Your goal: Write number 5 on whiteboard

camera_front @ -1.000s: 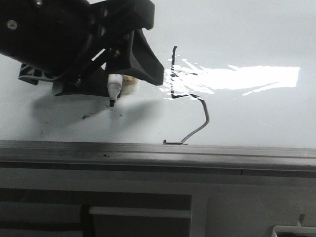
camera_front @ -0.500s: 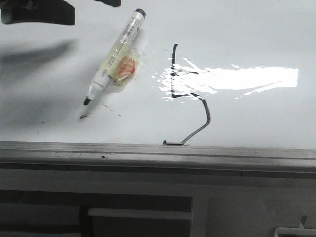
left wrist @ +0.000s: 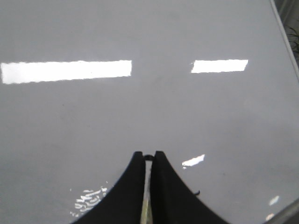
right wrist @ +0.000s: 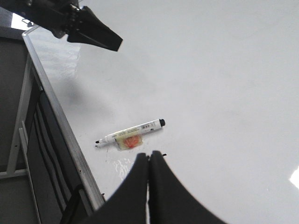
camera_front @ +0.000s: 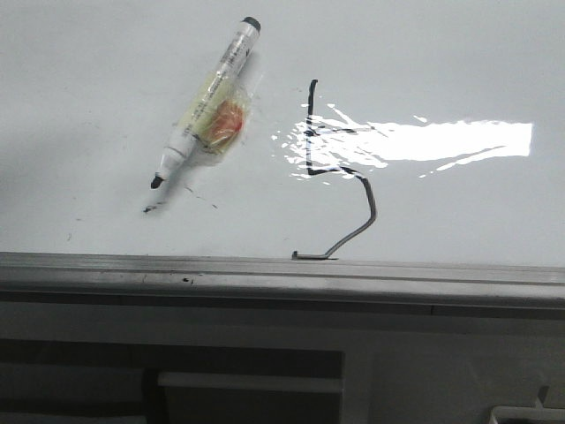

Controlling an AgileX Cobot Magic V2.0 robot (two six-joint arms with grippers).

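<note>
The whiteboard [camera_front: 459, 62] fills the front view, with its grey metal rim along the near edge. The number 5 [camera_front: 311, 124] is a thin black line on it, partly under glare, and its tail ends at the rim. A white marker [camera_front: 205, 104] with a yellow-orange label lies flat on the board to the left of the 5, tip toward the rim. It also shows in the right wrist view [right wrist: 132, 132]. My left gripper [left wrist: 147, 155] is slightly open and empty, with the marker in view between its fingers. My right gripper [right wrist: 149, 154] is shut and empty, well away from the marker.
The board's rim [camera_front: 282, 269] runs across the front, with a grey frame and dark openings [camera_front: 247, 380] below it. My left arm [right wrist: 70, 21] hangs over the board's corner in the right wrist view. Small dark specks [camera_front: 152, 209] lie near the marker tip.
One second ago my left gripper held the marker with its tip on the board. It let go, the marker now lies flat, and the gripper has drawn back out of the front view.
</note>
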